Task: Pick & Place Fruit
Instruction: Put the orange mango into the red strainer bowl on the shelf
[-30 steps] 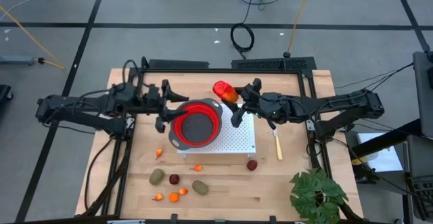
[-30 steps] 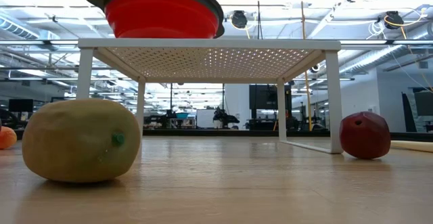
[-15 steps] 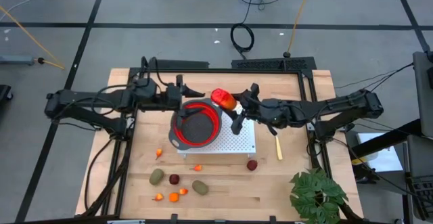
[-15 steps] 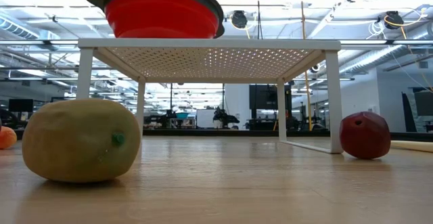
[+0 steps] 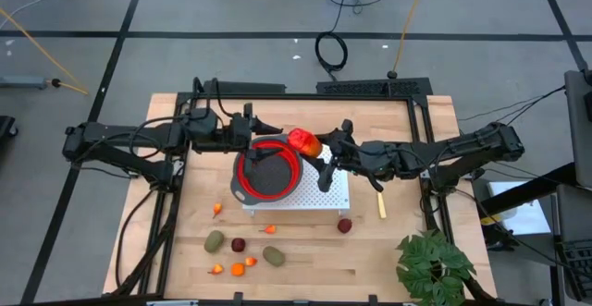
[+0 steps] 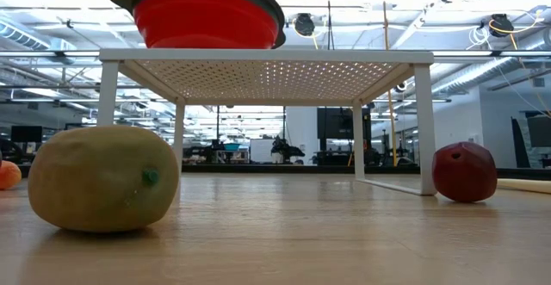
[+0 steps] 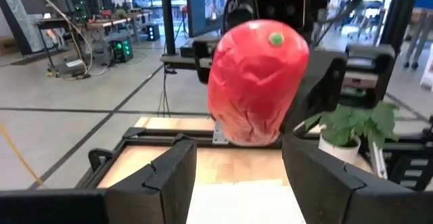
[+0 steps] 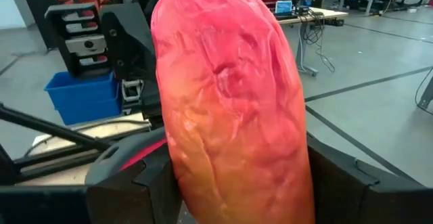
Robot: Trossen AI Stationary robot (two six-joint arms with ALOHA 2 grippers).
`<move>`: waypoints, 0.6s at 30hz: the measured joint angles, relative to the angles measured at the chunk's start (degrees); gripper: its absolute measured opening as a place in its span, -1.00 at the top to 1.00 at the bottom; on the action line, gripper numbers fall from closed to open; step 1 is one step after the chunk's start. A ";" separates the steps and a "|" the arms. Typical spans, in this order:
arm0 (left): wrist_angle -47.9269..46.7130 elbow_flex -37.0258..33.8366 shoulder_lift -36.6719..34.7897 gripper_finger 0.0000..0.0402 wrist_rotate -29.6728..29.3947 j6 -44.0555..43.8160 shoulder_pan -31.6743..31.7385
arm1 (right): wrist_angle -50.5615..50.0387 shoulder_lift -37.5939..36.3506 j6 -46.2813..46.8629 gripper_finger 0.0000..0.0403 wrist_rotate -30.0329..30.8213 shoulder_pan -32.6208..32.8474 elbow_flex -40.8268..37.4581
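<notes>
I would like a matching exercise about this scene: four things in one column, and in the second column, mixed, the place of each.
Things:
1. mango
2. bowl
3. knife
4. plant

Places:
A. lying on the table beside the white rack
B. standing on the white rack
C. at a table corner
D. held in the jaws of the right gripper, over the bowl's rim

Pairs: 1-D, 2-B, 3-A, 4-C
</notes>
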 joint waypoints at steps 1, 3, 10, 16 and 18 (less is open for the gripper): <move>0.16 0.00 0.00 -0.08 0.18 -0.02 0.00 | 0.66 0.00 0.04 -0.16 0.00 0.00 0.00; 0.70 0.00 0.00 -0.08 0.52 0.02 0.00 | 2.01 0.00 -0.28 -0.17 -0.13 -0.02 0.00; 2.84 0.00 0.00 -0.09 3.52 -0.15 0.00 | 3.31 0.00 -0.79 -0.18 -3.54 -0.01 0.00; 4.64 0.00 0.24 -0.26 3.52 -1.49 0.04 | 4.08 0.00 -0.76 -0.17 -3.50 -0.02 0.00; 7.09 0.07 1.17 -0.35 3.57 -1.51 0.04 | 4.65 0.00 -0.76 -0.17 -3.54 -0.02 0.00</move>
